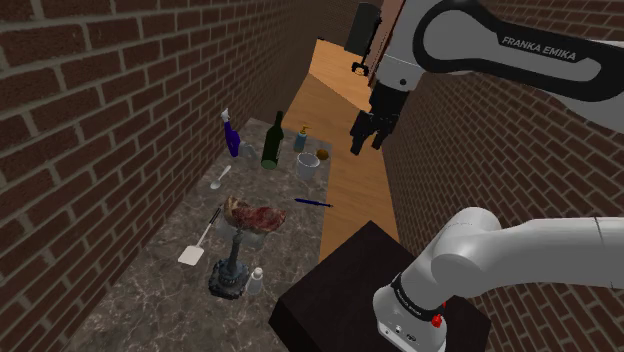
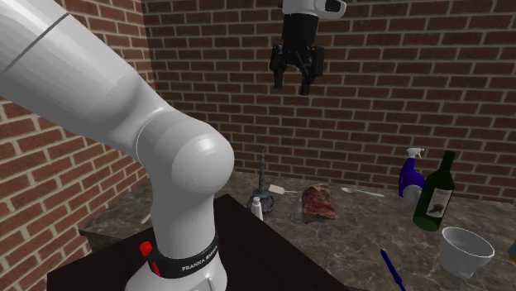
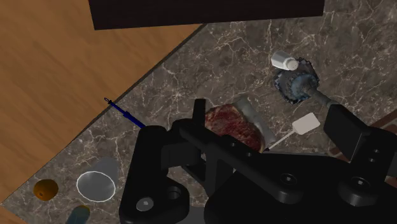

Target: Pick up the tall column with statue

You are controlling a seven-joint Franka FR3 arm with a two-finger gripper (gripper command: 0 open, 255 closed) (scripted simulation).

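The tall column with statue [image 1: 228, 266] is a slim dark grey post on a round base, standing upright on the marble counter [image 1: 150, 290] close to the black stand [image 1: 340, 290]. It appears at the second exterior view's centre [image 2: 263, 172] and from above in the wrist view [image 3: 296, 83]. My gripper [image 1: 368, 139] hangs high in the air, far above the counter and well away from the column, open with nothing between its fingers [image 2: 292, 83]. In the wrist view the gripper [image 3: 270, 118] looks straight down at the counter, fingers apart.
A small white bottle [image 1: 257, 282] stands right beside the column. A slab of raw meat [image 1: 255, 215], a white spatula [image 1: 195, 250], a blue pen [image 1: 312, 202], a green wine bottle [image 1: 272, 142], a blue spray bottle [image 1: 230, 133] and a white bowl [image 1: 308, 163] share the counter. Brick walls flank it.
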